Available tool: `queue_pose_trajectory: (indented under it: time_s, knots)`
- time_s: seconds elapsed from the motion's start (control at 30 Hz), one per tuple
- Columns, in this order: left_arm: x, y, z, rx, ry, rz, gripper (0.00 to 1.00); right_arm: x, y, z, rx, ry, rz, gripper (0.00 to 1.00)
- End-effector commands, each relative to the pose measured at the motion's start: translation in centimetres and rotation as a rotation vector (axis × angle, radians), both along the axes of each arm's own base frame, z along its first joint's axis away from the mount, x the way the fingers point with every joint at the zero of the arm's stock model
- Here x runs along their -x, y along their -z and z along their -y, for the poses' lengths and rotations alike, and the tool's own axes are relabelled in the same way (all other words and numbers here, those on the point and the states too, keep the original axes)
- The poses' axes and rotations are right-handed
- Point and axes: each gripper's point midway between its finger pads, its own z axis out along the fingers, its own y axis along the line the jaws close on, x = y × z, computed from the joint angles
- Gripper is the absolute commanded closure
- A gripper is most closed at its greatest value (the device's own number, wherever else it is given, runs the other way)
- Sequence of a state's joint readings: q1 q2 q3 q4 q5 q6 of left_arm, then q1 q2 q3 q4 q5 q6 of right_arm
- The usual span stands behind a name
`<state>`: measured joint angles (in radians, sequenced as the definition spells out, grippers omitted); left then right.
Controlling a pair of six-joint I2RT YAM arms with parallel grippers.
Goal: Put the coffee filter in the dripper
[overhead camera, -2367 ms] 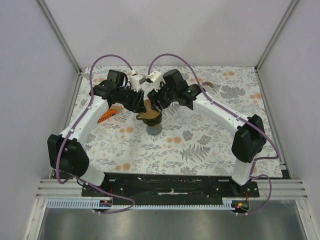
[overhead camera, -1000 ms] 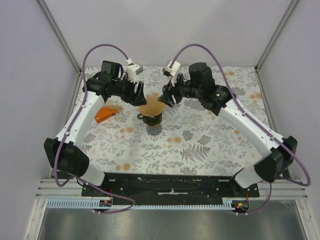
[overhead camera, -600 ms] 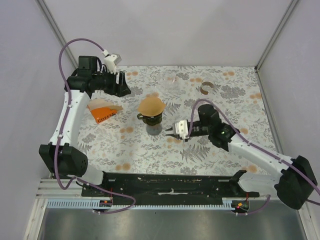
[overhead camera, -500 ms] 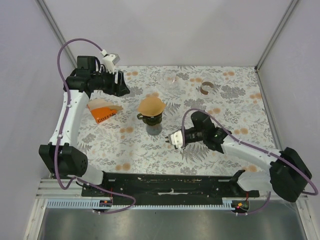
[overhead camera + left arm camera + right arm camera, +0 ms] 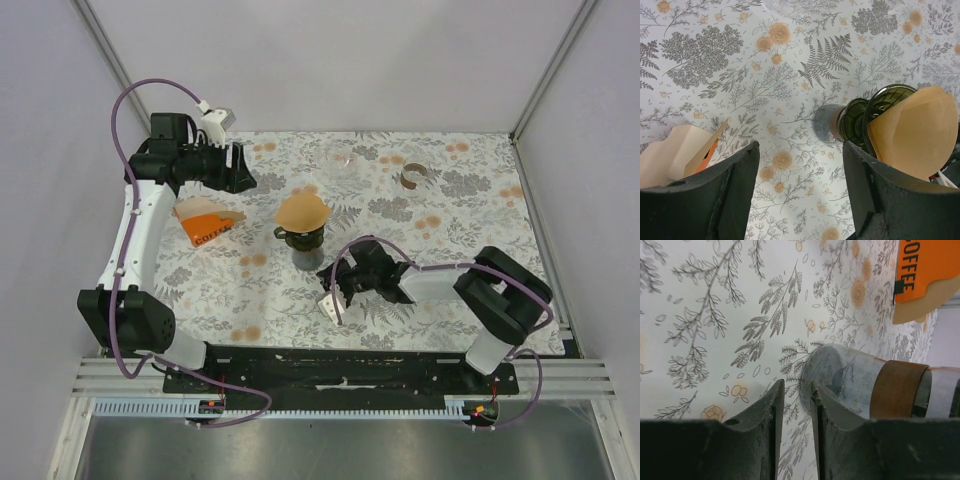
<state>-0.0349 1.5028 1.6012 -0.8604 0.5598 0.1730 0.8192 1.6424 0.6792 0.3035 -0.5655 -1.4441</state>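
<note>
The coffee filter [image 5: 303, 208] sits open-mouthed in the dripper [image 5: 298, 236], its brown paper standing clear above the dark glass rim. The dripper rests on a glass server [image 5: 845, 380] with a brown band, upright on the flowered table [image 5: 450, 250].

From the right gripper [image 5: 796, 390] the server's base lies straight ahead and close, not touching. This gripper hangs low over the cloth, its jaws narrowed to a slim slit with nothing between them. Bare tablecloth runs along its flank, and the near table edge is behind it.

From the left gripper [image 5: 800, 160] the filter and dripper lie ahead and to its right, well apart from the fingertips. Its jaws are spread wide and empty. It hovers above the far left part of the table, near the side wall, with open cloth beneath it.

An orange coffee packet [image 5: 205, 227] lies flat ahead of the left gripper on its left side, paper filters showing at its mouth. It lies apart from the server, with bare cloth between them.
</note>
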Motion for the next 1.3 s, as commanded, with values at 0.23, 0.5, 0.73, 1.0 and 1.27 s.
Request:
queue_pose_trajectory:
  time_s: [0.23, 0.5, 0.73, 1.0, 1.27]
  knots:
    - [-0.8, -0.5, -0.5, 0.014, -0.01, 0.022, 0.26, -6.7, -1.1, -4.0, -0.026, 0.084, 0.196, 0.64]
    - [-1.4, -0.4, -1.1, 0.003, -0.025, 0.024, 0.27, -12.1, -0.3, -5.7, 0.006, 0.28, 0.161, 0.62]
    - [-2.0, -0.8, -3.7, -0.016, -0.102, 0.037, 0.26, -14.7, 0.1, -7.3, 0.012, 0.336, 0.148, 0.62]
    - [-2.1, -1.0, -4.7, -0.017, -0.128, 0.042, 0.26, -12.4, -3.1, -6.8, -0.039, 0.306, 0.077, 0.49]
    - [-2.2, -0.7, -5.3, -0.017, -0.144, 0.032, 0.26, -5.2, -8.2, -3.2, -0.081, 0.246, -0.124, 0.02]
